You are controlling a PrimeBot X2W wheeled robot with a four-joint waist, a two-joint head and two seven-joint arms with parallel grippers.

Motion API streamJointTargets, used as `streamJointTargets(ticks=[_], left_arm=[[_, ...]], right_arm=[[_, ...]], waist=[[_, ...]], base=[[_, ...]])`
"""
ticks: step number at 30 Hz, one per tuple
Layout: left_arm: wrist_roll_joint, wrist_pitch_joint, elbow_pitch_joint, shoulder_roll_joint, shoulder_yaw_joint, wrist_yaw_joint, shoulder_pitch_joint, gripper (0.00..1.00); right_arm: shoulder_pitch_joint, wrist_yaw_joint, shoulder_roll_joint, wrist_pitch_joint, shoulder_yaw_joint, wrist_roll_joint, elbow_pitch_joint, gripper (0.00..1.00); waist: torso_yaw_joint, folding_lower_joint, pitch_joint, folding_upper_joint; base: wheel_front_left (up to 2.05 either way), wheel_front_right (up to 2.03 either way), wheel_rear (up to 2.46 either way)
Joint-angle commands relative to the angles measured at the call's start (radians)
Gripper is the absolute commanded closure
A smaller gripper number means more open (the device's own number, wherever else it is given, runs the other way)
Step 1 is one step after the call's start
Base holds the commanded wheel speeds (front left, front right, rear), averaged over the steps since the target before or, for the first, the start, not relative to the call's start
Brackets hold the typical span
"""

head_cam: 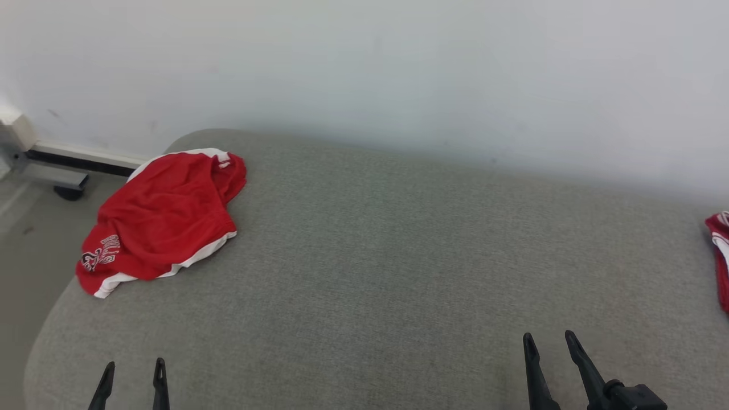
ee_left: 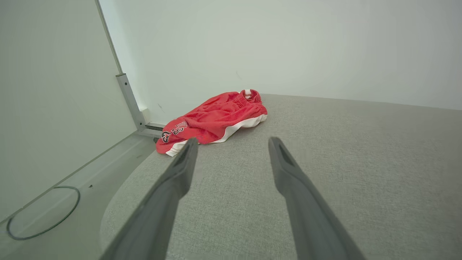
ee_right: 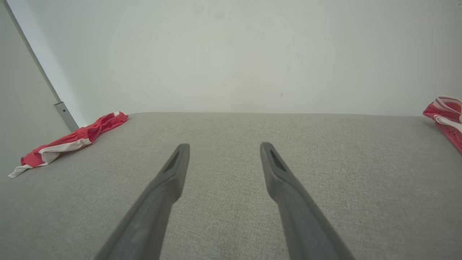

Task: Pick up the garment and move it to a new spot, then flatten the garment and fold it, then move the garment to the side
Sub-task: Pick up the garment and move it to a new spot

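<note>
Head view: left pincer (head_cam: 135, 363) and right pincer (head_cam: 548, 335), both spread wide and empty, poised over the near edge of the grey table (head_cam: 370, 256), apparently ready for pickup, with the crumpled red garment (head_cam: 162, 216) well apart at the far left corner.

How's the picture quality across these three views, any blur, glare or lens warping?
Head view: soft even light, no glare; the grey surface edge bows from lens warping. Left wrist view: red garment sharp, left gripper's fingers loom large. Right wrist view: wall pale, washed.
</note>
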Motion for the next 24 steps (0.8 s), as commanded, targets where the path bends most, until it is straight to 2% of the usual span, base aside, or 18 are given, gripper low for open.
streamJointTargets(ticks=[1, 12, 24], left_arm=[[-0.004, -0.001, 0.003, 0.005, 0.003, 0.005, 0.012, 0.00], [-0.018, 0.007, 0.001, 0.020, 0.022, 0.033, 0.015, 0.00], [-0.034, 0.008, -0.002, 0.026, 0.024, 0.050, 0.010, 0.00]], right_arm=[[0.009, -0.003, 0.003, -0.004, -0.001, 0.008, -0.001, 0.00], [0.011, -0.003, 0.003, -0.004, 0.000, 0.010, 0.003, 0.00], [0.000, -0.003, 0.003, -0.004, 0.007, 0.001, 0.007, 0.00]], waist=[[0.063, -0.0001, 0.000, 0.0000], [0.166, -0.0001, 0.000, 0.0000], [0.212, -0.0001, 0.012, 0.0000]], base=[[0.00, 0.00, 0.00], [0.00, 0.00, 0.00], [0.00, 0.00, 0.00]])
